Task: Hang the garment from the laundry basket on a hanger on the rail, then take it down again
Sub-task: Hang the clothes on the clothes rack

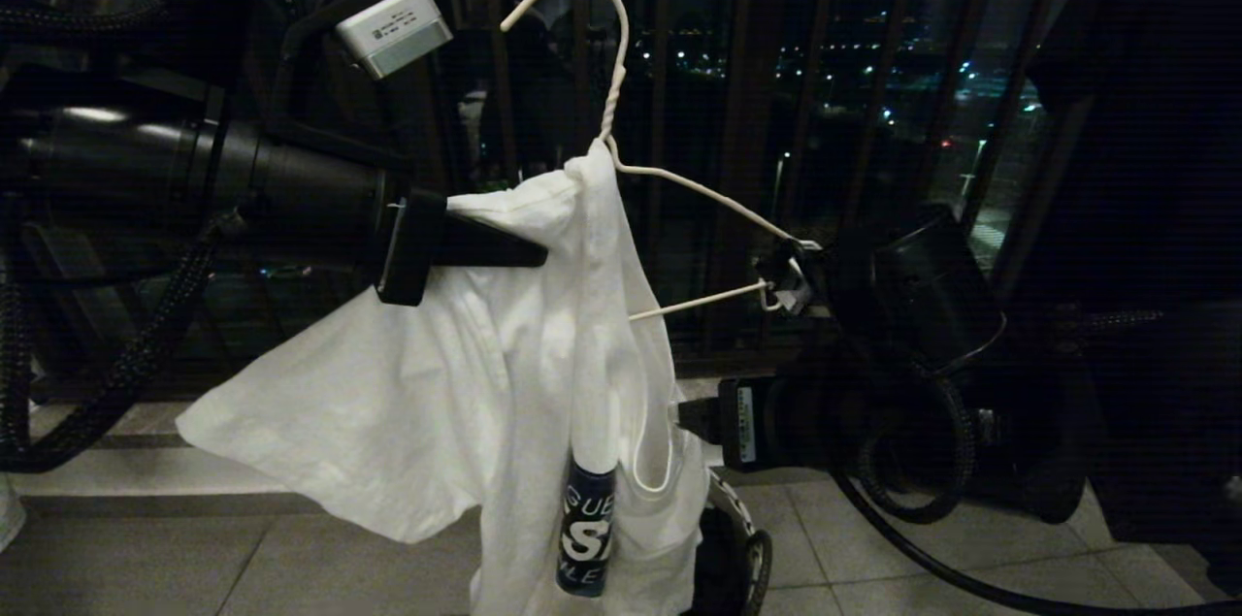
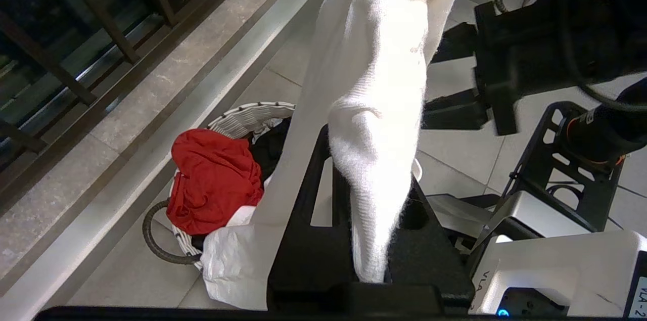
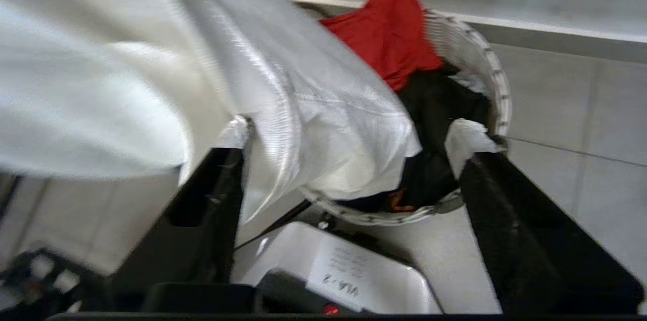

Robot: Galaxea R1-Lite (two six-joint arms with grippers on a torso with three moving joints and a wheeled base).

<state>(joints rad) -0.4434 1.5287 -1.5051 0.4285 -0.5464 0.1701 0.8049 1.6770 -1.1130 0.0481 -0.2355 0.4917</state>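
- Progress: the garment is seen out of the laundry basket and draped on one arm of the hanger; the other hanger arm is bare.
- The hanger is not seen hooked on anything; a dark railing is visible behind it, so the hanging step is judged not done, and the take-down is left as well.
- Left of the hanger neck: the left gripper is seen clamped tight on a bunched fold of the garment, just below the shoulder seam; in the left wrist view the white cloth is pinched between the black fingers.
- At the hanger neck: the collar part of the garment is gathered against the twisted wire; the rest is hung straight down from the hanger, with the blue graphic folded into a narrow strip far below the hanger.
- Right of the hanger: the bare wire end is seen next to a dark clamp-like part; what supports it there cannot be told.
- Below and right of the hanger: the right gripper is seen with jaws spread wide and nothing held; garment fabric is draped over one finger, the other finger is clear of it.
- Well below the hanger: the laundry basket is seen on the tiled floor, with a red cloth and a black garment inside.
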